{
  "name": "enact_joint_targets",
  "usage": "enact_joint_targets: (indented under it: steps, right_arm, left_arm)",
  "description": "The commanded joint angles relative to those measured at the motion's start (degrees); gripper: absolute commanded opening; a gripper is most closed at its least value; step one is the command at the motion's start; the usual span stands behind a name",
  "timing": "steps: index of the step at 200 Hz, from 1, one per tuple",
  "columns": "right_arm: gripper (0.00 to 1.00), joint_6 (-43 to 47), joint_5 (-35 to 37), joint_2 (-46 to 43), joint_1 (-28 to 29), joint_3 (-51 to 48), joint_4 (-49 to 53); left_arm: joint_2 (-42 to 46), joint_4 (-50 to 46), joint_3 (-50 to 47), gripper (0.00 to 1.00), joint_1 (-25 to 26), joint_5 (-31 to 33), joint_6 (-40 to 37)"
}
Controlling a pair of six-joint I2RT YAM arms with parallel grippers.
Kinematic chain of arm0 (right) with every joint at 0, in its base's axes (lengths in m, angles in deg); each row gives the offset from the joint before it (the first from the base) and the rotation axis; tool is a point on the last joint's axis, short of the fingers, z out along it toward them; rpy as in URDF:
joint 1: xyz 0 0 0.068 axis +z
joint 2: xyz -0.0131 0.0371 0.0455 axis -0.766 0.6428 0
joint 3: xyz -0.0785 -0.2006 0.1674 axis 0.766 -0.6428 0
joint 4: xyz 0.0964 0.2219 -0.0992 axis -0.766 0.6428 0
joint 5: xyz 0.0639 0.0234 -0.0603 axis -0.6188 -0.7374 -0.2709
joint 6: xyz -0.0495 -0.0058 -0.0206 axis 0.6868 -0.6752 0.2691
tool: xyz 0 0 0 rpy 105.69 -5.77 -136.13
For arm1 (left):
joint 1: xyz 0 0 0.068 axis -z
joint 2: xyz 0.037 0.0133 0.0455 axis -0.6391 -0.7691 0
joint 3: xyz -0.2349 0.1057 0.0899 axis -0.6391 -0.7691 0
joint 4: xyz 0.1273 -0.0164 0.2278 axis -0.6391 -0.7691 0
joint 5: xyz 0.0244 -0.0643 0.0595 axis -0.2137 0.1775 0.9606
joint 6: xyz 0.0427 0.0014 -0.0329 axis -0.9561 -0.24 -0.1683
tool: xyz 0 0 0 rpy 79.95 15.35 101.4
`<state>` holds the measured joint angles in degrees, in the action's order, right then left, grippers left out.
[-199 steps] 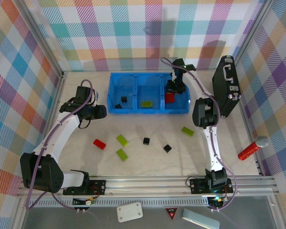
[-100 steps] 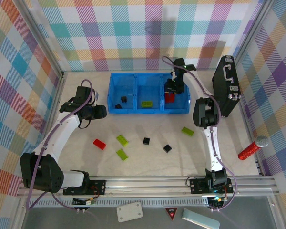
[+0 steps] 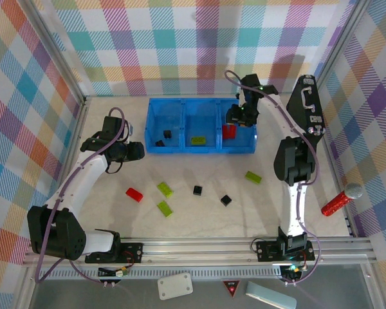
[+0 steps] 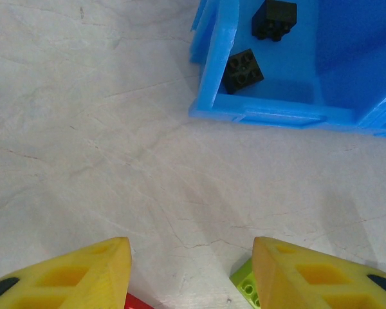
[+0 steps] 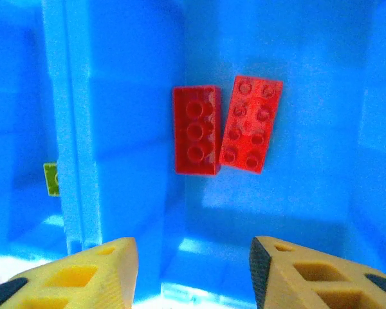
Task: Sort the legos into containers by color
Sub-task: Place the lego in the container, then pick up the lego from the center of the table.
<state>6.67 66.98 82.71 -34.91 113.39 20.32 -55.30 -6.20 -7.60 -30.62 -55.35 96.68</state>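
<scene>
A long bright-blue plastic bin with solid sides (image 3: 201, 149) lies across the far part of a pale marbled surface (image 3: 199, 225), split into three square compartments. Its left compartment holds two small black cube-like plastic bricks (image 3: 168, 134). Its middle compartment holds one lime-green rectangular brick (image 3: 197, 140). Its right compartment holds two red rectangular bricks (image 5: 196, 131), side by side and touching, one studs up, the other upside down.

The right arm reaches forward from the near edge with its elbow raised. The right pincer (image 5: 193, 270) points down over the bin's right compartment, above the red pair, with its yellow fingers apart and nothing between them.

On the surface in front of the bin lie six more bricks, well apart from it: one loose red brick (image 3: 134, 194), three loose lime-green bricks (image 3: 165, 188) and two loose black bricks (image 3: 197, 190).

The left arm bends in an arc toward the bin's left end. The left pincer (image 3: 136, 151) hovers near that end without touching it, its fingers apart and empty.

Right of the bin stands a black case with a handle (image 3: 307, 116). Nearer than the case lies a red glittery stick (image 3: 338, 203).
</scene>
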Motion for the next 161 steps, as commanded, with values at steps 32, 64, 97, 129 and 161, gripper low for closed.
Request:
enact_joint_targets:
  steps: [32,64,97,129,161]
  right_arm:
    - [0.51,-0.14,-1.82,-11.80,2.25,-14.81,-3.96]
    - [0.51,-0.89,-1.91,-18.16,3.13,-22.85,-5.88]
    - [0.51,-1.38,-2.17,-23.20,3.57,-28.93,-6.89]
    - [0.52,-1.55,-2.42,-27.09,3.80,-33.68,-7.81]
    - [0.52,-1.74,-2.79,-29.69,4.14,-37.32,-8.27]
  left_arm:
    - [-0.99,-5.89,0.81,0.53,0.57,-0.56,5.52]
    - [0.75,-8.03,-1.54,0.53,0.74,0.51,9.27]
    - [1.91,-9.24,-4.84,0.53,1.32,0.33,12.56]
    - [2.72,-7.47,-8.19,0.53,5.31,-0.14,14.87]
    - [1.88,-7.30,-9.20,0.54,10.39,2.58,19.48]
